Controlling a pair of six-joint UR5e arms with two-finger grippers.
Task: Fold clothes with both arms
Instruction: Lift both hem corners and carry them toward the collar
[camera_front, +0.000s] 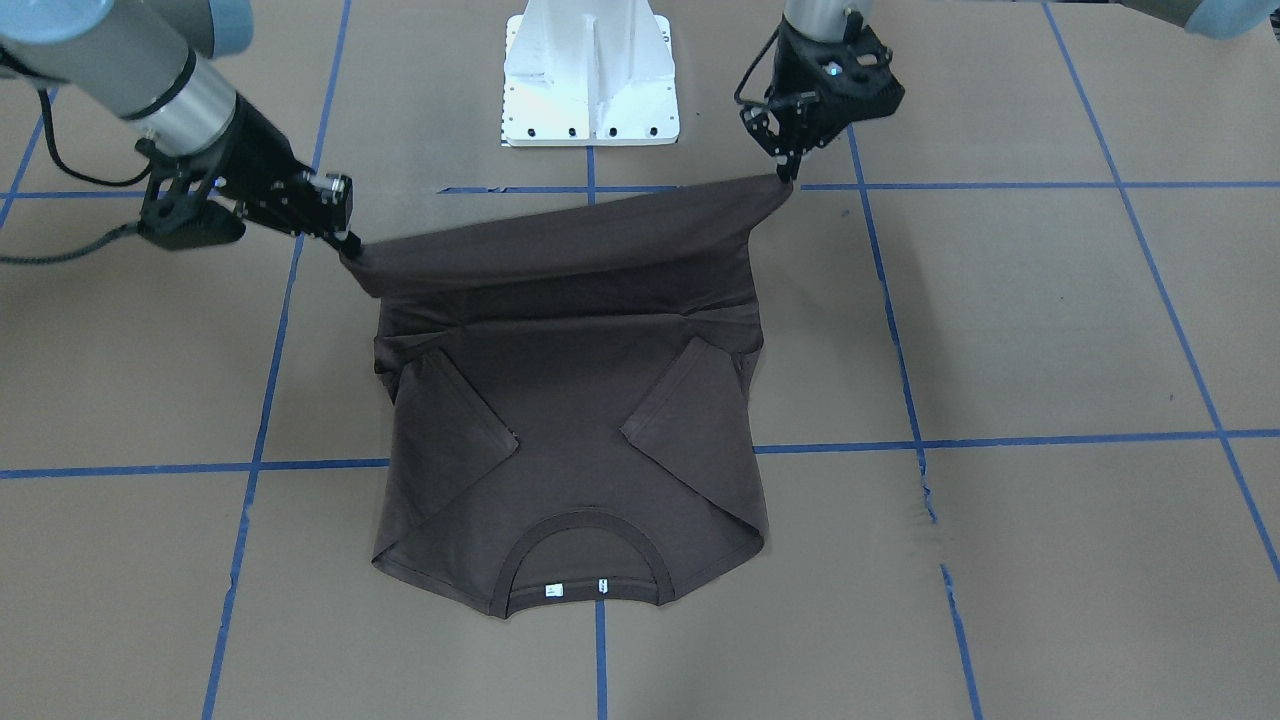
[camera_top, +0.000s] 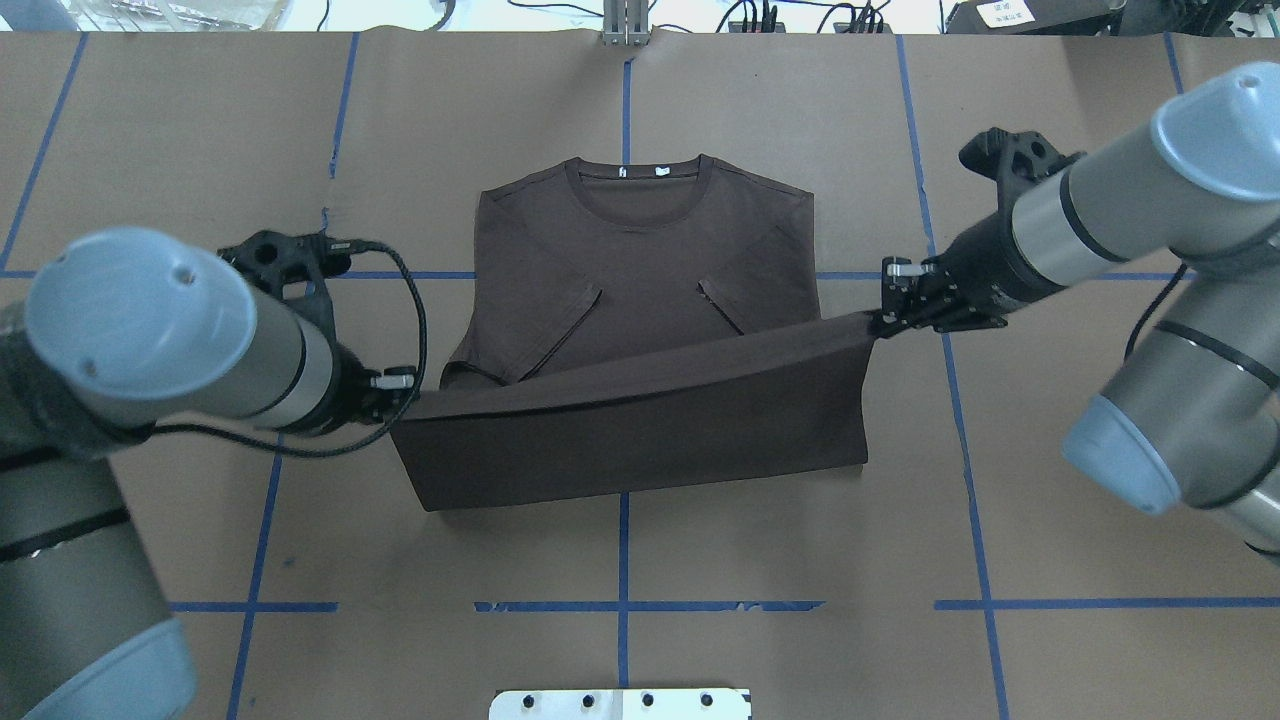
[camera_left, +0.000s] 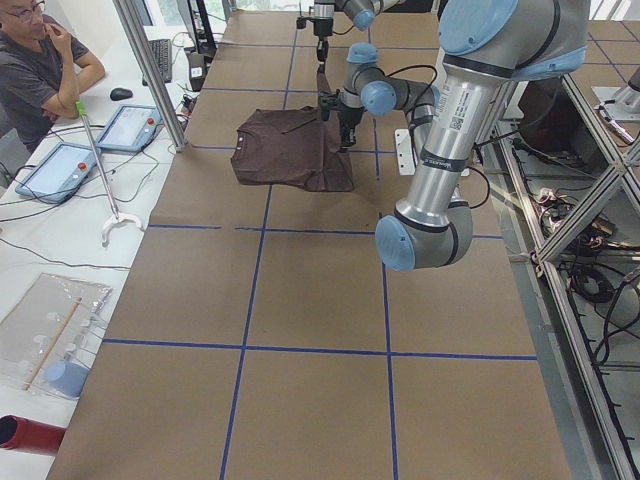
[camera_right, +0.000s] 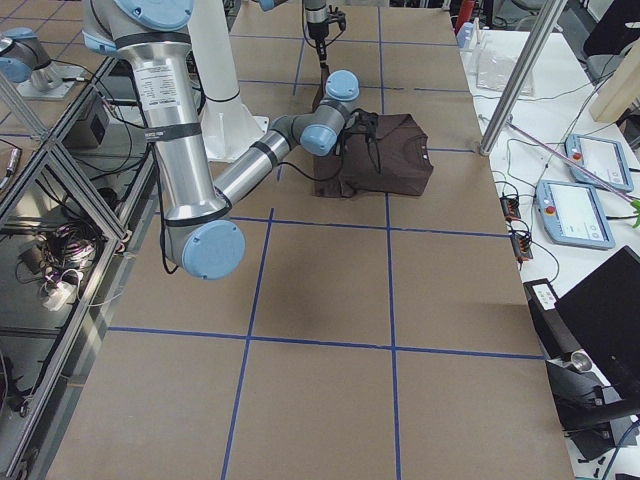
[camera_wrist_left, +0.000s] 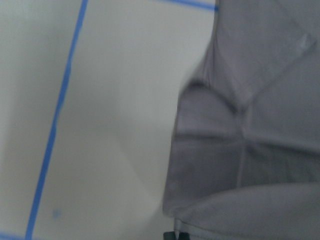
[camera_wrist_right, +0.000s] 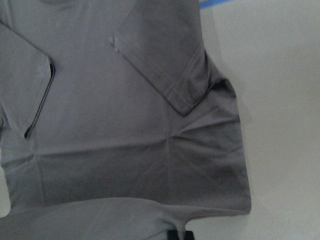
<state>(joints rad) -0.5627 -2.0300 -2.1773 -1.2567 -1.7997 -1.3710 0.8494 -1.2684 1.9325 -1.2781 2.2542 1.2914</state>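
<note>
Item: T-shirt (camera_front: 570, 420), dark grey-brown, one piece, on brown-covered table (camera_front: 1050, 330) marked with blue tape lines (camera_front: 1000, 440).

Position: collar (camera_front: 585, 520) end lies flat on the side away from the robot. Hem (camera_front: 570, 225) is lifted off the table and stretched taut between both grippers.

Left gripper (camera_front: 785, 175): fingers pinched tight on one hem corner.

Right gripper (camera_front: 350, 243): fingers pinched tight on the other hem corner.

Front-facing view: shows both sleeves (camera_front: 455, 420) folded diagonally inward over the body, two small white labels (camera_front: 553, 590) inside the neck, and the white pedestal (camera_front: 590, 70) beyond the hem.

Overhead view: the raised panel hangs as a broad sheet and hides the lower body of the shirt. Only the collar, the shoulders and the sleeve ends show beyond it.

Wrist views: blurred. Each looks under the raised hem at the flat cloth and one folded sleeve (left) or both (right), with a dark sliver of gripper at the bottom edge.

Side views: shirt is small and distant. An operator (camera_left: 40, 60) sits beside the table in the exterior left view only.
</note>
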